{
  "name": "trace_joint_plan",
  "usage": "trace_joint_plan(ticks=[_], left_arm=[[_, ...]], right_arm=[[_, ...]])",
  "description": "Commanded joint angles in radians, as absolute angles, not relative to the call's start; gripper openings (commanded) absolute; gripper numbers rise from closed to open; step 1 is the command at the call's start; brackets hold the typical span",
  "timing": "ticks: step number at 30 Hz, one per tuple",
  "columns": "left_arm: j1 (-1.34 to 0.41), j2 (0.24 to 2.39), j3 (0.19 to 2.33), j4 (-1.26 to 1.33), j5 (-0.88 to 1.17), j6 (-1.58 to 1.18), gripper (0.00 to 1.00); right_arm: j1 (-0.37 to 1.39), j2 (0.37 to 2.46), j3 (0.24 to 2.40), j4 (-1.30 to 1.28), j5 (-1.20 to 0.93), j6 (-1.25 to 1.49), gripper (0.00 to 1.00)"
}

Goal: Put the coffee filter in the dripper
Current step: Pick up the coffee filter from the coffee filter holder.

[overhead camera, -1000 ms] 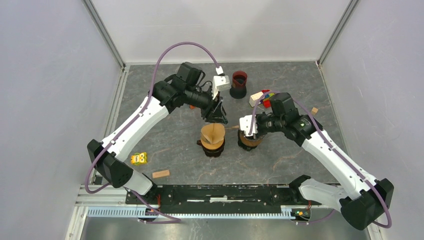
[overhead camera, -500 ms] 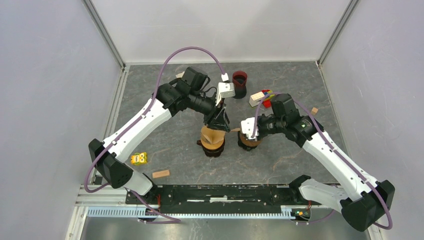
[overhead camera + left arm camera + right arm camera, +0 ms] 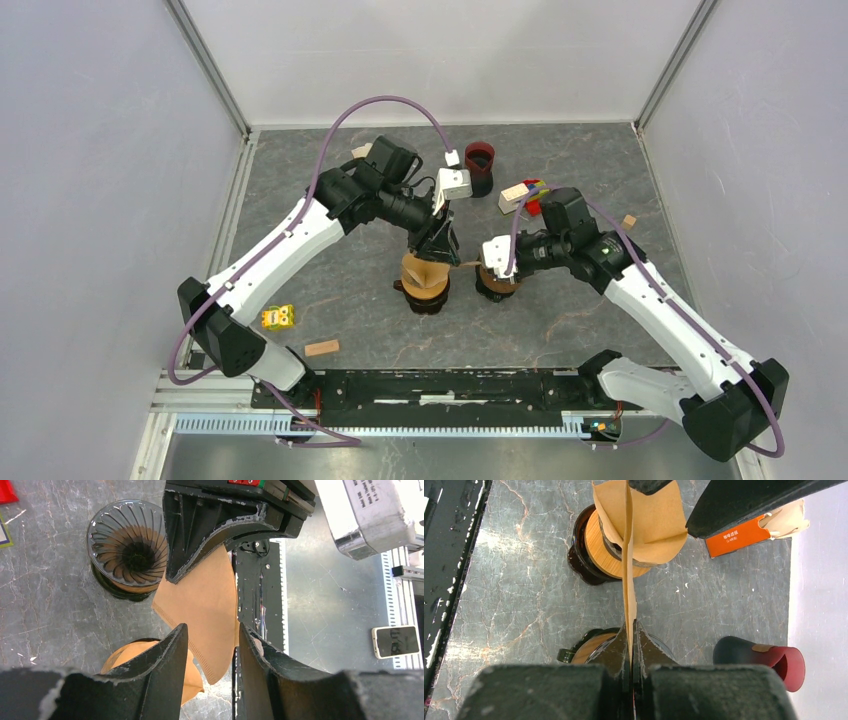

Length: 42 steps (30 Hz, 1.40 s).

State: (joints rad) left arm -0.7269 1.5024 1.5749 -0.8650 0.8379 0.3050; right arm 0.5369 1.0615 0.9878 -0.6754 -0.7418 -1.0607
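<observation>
The right fingers [image 3: 626, 641] are pinched shut on the edge of one brown coffee filter [image 3: 628, 575], holding it on edge in the air. It is not in the glass dripper [image 3: 127, 550], at the upper left of the left wrist view. The left fingers [image 3: 180, 636] stand partly apart, straddling the filter unclamped. A second dripper with a filter in it stands near the dripper on the tabletop [image 3: 367, 244].

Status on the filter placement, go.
Right gripper shut on the coffee filter. Left gripper open, straddling it. Dripper empty, filter not in yet. Nothing blocking its mouth.
</observation>
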Motion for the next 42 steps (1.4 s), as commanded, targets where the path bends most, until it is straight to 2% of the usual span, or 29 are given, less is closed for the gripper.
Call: trace_joint_plan(ticks=[1, 42], left_arm=[[-0.732, 1.490, 1.559, -0.861, 0.853, 0.352, 0.49], [-0.747, 1.499, 1.548, -0.851, 0.839, 0.360, 0.49]], right_arm=[[0.543, 1.068, 1.015, -0.692, -0.776, -1.067, 0.01], [0.543, 1.114, 1.068, -0.695, -0.738, -0.968, 0.00]])
